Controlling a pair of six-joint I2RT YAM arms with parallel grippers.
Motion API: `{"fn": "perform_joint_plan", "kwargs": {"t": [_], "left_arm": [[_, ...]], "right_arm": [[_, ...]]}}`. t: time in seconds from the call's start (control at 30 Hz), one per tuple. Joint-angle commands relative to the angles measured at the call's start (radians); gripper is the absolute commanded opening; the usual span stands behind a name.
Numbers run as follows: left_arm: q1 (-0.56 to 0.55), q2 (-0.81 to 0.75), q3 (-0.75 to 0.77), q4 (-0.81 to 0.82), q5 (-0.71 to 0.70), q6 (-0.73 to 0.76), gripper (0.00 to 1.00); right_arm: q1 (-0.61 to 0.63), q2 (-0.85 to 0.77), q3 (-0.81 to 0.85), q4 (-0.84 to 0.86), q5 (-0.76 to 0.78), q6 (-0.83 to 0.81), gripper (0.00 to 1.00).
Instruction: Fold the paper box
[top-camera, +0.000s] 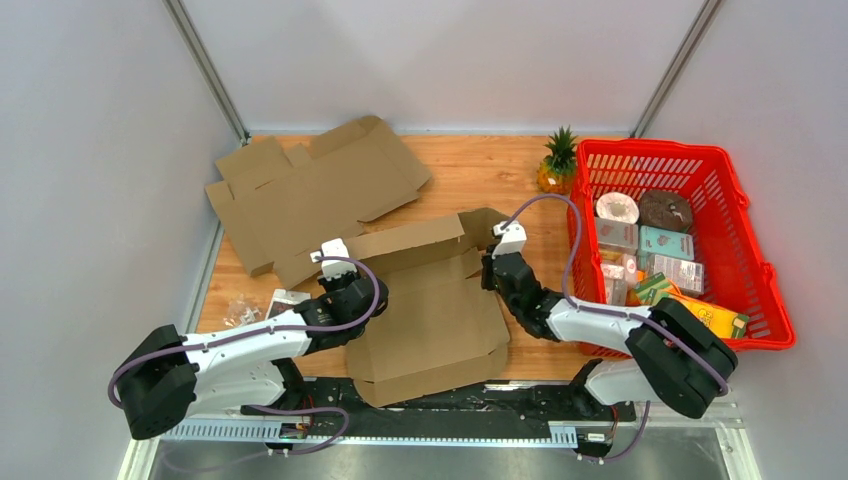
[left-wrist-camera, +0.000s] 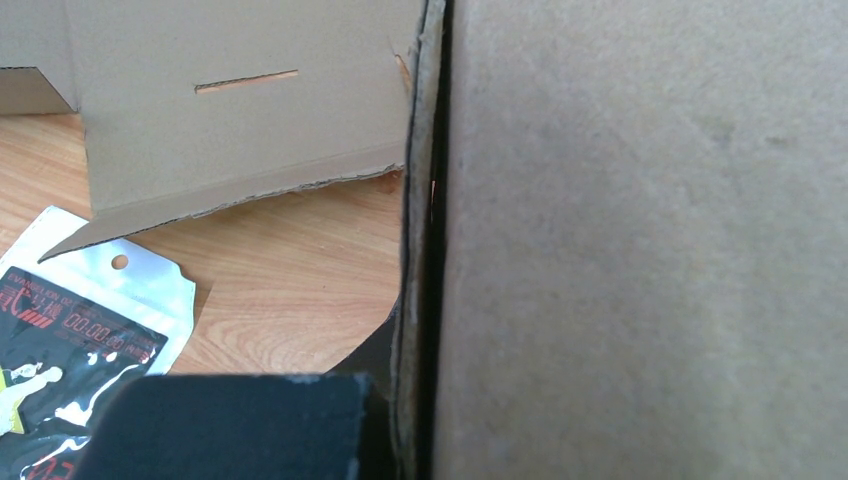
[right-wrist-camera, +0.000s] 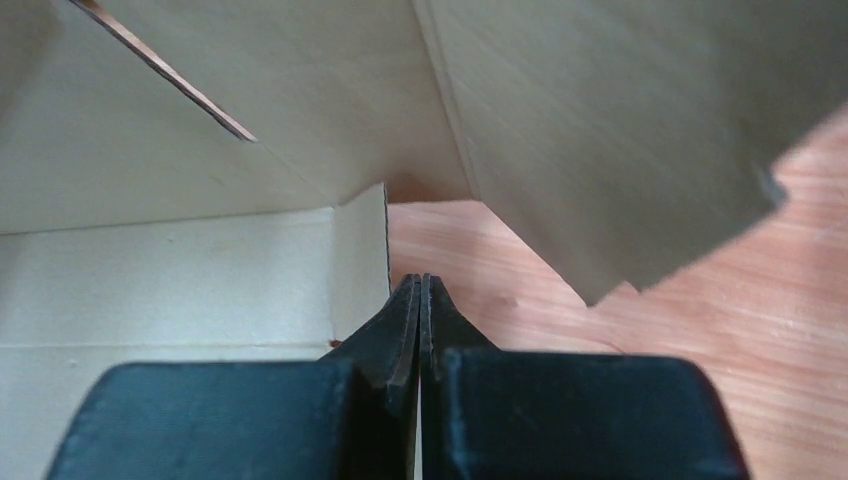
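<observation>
Box (top-camera: 430, 310) lies at the near middle of the table (top-camera: 470, 175), between the two arms. Its base panel is flat on the wood, its far wall is raised, and a flap stands up at its 1 o'clock corner.

Left gripper (top-camera: 352, 283) sits at the box's 10 o'clock edge. It is closed almost fully on the upright side wall. In the left wrist view the cardboard edge runs straight up beside the one finger (left-wrist-camera: 230, 425) that shows, and the panel fills the right half and hides the other finger.

Right gripper (right-wrist-camera: 420, 285) is at the box's 2 o'clock edge. Its fingers are pressed tip to tip with nothing between them. The box's inner floor is at its 9 o'clock, bare wood at its 3, and the raised flap overhead.

Just beside the left gripper, at its 9 o'clock, a printed pouch (top-camera: 287, 299) lies flat. A small clear bag (top-camera: 240, 311) lies beyond it.

Farther off, at the table's 11 o'clock, a second flat cardboard sheet (top-camera: 310, 190) is spread out, with one edge reaching under the box's far wall. A pineapple (top-camera: 558, 162) stands at 1 o'clock, touching the rim of a red basket (top-camera: 735, 215). The basket fills the 3 o'clock side and holds packets.
</observation>
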Motion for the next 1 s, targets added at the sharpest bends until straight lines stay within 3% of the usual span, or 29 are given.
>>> {"fn": "perform_joint_plan", "kwargs": {"t": [0.0,0.33,0.53,0.67,0.8,0.97], "left_arm": [[0.001,-0.014,0.024,0.046,-0.009,-0.022,0.00],[0.001,-0.010,0.030,0.041,-0.009,-0.014,0.00],[0.001,-0.008,0.033,0.040,-0.009,-0.012,0.00],[0.001,-0.013,0.027,0.045,-0.008,-0.017,0.00],[0.001,-0.011,0.028,0.046,-0.006,-0.012,0.00],[0.001,0.015,0.047,0.042,-0.002,-0.008,0.00]], "right_arm": [[0.016,0.015,0.073,0.078,-0.005,-0.050,0.00],[0.038,0.118,0.093,0.112,-0.140,-0.042,0.00],[0.067,0.222,0.119,0.129,-0.174,-0.021,0.00],[0.086,0.202,0.105,0.129,-0.151,-0.013,0.00],[0.086,0.112,0.127,-0.061,-0.093,0.028,0.00],[0.081,-0.201,0.139,-0.397,-0.034,0.094,0.09]]}}
